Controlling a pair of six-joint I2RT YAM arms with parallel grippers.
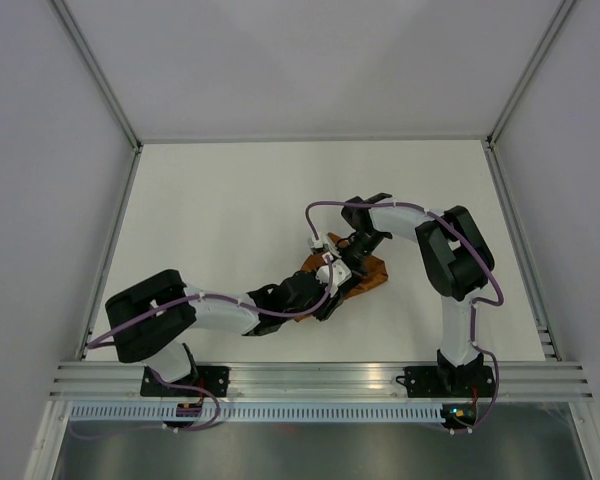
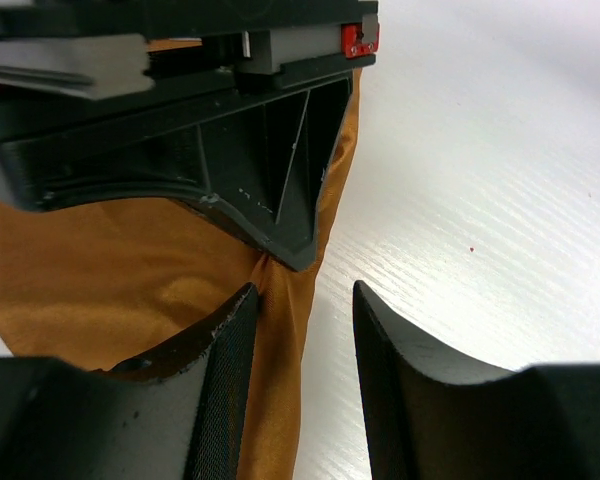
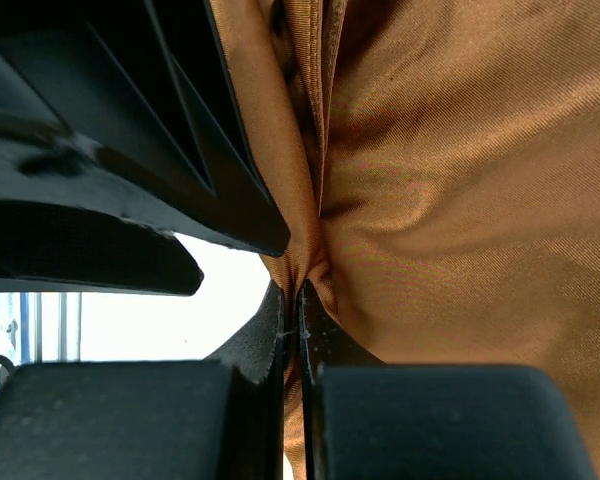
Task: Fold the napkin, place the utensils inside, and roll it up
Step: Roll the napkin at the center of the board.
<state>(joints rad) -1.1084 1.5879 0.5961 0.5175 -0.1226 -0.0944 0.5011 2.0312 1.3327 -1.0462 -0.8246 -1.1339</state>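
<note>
The rust-brown napkin (image 1: 372,273) lies bunched on the white table (image 1: 230,210), between the two arms. My right gripper (image 3: 298,290) is shut on a pinched fold of the napkin (image 3: 450,200). My left gripper (image 2: 302,295) is open right beside it. A rolled edge of the napkin (image 2: 100,270) runs along the inner side of the left gripper's left finger (image 2: 220,380), and bare table shows by the other finger. In the top view the left gripper (image 1: 332,292) and the right gripper (image 1: 348,262) almost touch over the cloth. The utensils are out of view.
An aluminium rail (image 1: 320,380) carries both arm bases at the near edge. White walls with metal posts (image 1: 110,110) close in the table on three sides. A purple cable (image 1: 320,208) loops above the right wrist.
</note>
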